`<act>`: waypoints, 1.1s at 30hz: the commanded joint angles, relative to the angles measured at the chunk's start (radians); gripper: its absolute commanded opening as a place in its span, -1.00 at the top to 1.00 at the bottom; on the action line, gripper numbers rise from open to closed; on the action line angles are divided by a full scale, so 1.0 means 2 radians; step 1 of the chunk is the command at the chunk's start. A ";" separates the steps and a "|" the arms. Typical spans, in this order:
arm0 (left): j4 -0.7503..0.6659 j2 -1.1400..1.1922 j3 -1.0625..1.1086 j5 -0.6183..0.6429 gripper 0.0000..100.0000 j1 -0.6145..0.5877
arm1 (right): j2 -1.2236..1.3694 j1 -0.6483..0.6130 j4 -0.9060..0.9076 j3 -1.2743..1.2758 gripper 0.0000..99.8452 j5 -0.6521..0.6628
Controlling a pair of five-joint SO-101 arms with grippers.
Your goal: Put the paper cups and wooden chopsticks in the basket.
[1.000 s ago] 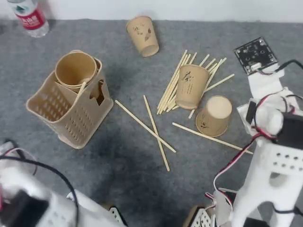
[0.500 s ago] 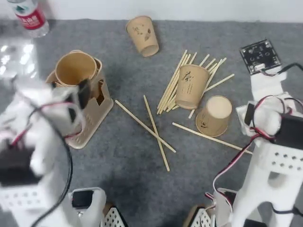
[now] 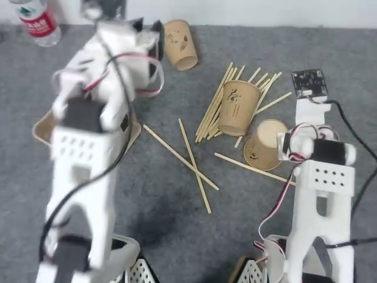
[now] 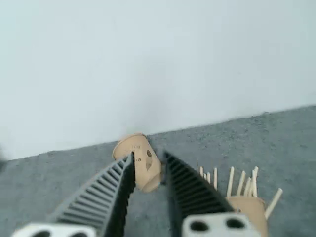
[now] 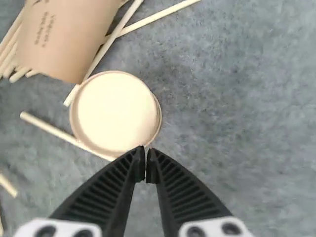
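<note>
A paper cup [image 3: 177, 44] lies on its side near the back wall; in the left wrist view this cup [image 4: 140, 160] shows beyond my open left gripper [image 4: 149, 157], which hangs above the mat with nothing between its fingers. A second cup [image 3: 237, 108] lies on its side on a fan of wooden chopsticks [image 3: 218, 100]. A third cup [image 5: 115, 111] turns its pale round face up just ahead of my shut right gripper [image 5: 144, 157]. The tan basket [image 3: 40, 131] is mostly hidden under the left arm. Loose chopsticks [image 3: 191, 156] lie crossed mid-mat.
A water bottle [image 3: 36, 20] with a red label stands in the back left corner. A single chopstick [image 3: 253, 170] lies in front of the third cup [image 3: 265, 144]. The white wall runs along the back of the grey mat [image 3: 165, 218].
The left arm has swung up from the front left, over the basket, toward the lying cup at the back. The right arm has come down, toward the third cup.
</note>
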 commanded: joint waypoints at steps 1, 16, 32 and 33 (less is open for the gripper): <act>-0.104 0.099 -0.019 0.002 0.95 0.005 | -0.012 -0.003 -0.060 0.041 0.99 -0.044; -0.100 0.326 -0.201 0.005 0.97 -0.002 | -0.007 -0.075 -0.280 0.222 0.98 -0.014; -0.159 0.437 -0.238 -0.031 0.97 -0.047 | -0.007 -0.081 -0.283 0.232 0.98 -0.009; -0.171 0.450 -0.242 -0.031 0.97 -0.047 | -0.007 -0.081 -0.283 0.232 0.98 -0.010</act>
